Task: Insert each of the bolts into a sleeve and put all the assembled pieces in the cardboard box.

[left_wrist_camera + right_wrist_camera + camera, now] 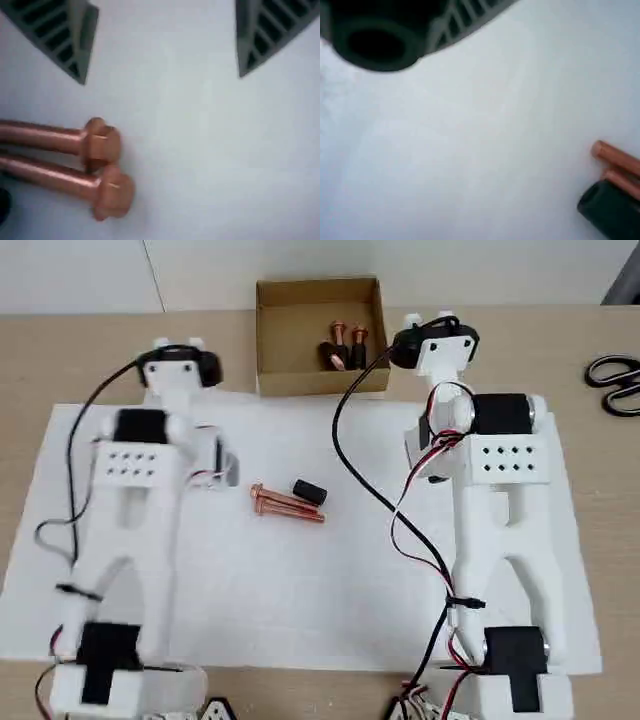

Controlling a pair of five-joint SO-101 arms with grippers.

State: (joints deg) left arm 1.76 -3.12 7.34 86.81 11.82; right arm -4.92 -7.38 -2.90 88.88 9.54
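Left fingers (55,35), dark grey and ribbed, are spread wide apart with nothing between them, low over the white sheet. Right fingers (465,15) are closed on a black cylindrical sleeve (375,45), and its hollow end can be seen.

The light wooden tabletop (60,350) carries a large white foam sheet (300,580), and both white arms reach over it. The open brown cardboard box (268,335) stands on the tabletop at the far edge of the sheet. Inside the box lie a few assembled pieces (342,348), copper bolts pushed into black sleeves. Black-handled scissors (615,380) lie well apart from the box, on the right arm's side.

Two loose copper-coloured metal bolts (285,503) lie on the sheet, on the side of the box that faces the arm bases. They are side by side and touching, with their heads toward the left arm. A second black sleeve (310,490) lies just beside their shaft ends, a little nearer to the box.
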